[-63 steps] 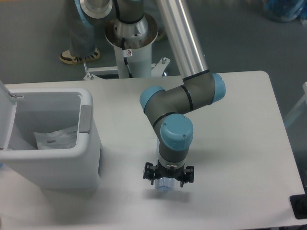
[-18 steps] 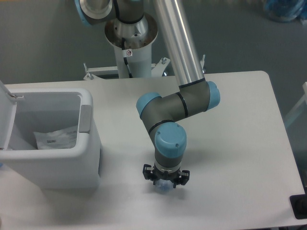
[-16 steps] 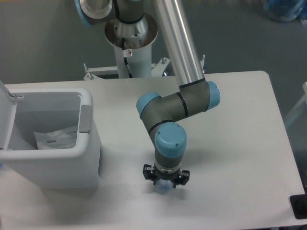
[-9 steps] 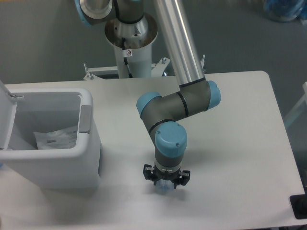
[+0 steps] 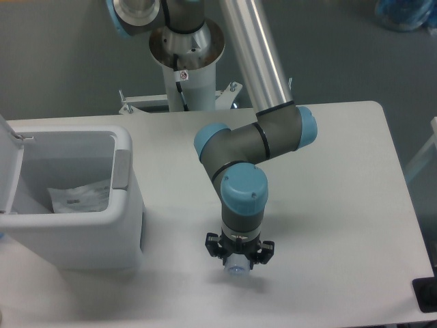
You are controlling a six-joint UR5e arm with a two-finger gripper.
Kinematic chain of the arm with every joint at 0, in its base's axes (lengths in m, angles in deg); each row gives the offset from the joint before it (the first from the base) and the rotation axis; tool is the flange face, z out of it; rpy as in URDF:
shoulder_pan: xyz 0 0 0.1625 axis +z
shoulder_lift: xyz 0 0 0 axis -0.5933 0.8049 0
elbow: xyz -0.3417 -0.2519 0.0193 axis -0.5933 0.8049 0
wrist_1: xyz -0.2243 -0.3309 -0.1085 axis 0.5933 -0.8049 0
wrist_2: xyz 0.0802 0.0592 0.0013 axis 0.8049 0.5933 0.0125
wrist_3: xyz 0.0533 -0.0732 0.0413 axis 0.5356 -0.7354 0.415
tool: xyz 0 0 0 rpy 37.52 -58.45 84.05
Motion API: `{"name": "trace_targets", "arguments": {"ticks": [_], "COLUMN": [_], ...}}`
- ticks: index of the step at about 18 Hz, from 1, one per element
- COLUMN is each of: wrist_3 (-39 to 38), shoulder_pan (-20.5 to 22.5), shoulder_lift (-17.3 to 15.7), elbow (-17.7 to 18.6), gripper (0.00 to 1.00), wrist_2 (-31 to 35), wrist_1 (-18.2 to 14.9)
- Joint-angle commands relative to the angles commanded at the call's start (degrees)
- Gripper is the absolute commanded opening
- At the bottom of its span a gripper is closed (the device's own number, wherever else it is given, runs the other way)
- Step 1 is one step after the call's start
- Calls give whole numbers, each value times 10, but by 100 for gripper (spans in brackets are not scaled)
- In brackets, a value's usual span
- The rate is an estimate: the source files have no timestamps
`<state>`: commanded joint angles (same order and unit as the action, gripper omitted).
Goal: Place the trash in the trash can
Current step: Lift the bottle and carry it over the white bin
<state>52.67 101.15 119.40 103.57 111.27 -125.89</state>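
Here, in the single fixed overhead view, we see the black two-finger claw [image 5: 240, 255] pointing straight down over the white table [image 5: 341, 205], closed around the clear slim plastic bottle with the blue cap [image 5: 237, 267], of which only the end shows beneath the wrist. Compared with half a second ago, the grey and blue robot arm [image 5: 249, 147] has risen slightly and the bottle end now appears larger and paler below the claw; we judge that the bottle has been lifted off the table and is ready to be carried left. The white boxy plastic trash can with rounded corners [image 5: 123, 225] stands well apart to the left, its hinged white lid [image 5: 8, 167] swung open. Inside lies the wrinkly translucent white plastic bag with small printed labels [image 5: 80, 196]. By count: one bottle, one bag, one can, one claw. We judge one of two items deposited.
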Motion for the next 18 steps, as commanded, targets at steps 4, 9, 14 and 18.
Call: {"name": "trace_targets", "arguments": {"ticks": [4,9,14,18], "wrist_3": [-6,-61,-172,-228], "shoulder_pan": [24,42,26,-6], "shoulder_lift": [-53,-102,-141,-177], "elbow": [-39,-121,-150,-148], "gripper": [63,63,63,63], "wrist_2": [-2,-11,-20,-33], "wrist_1": [0,4,70,70]}}
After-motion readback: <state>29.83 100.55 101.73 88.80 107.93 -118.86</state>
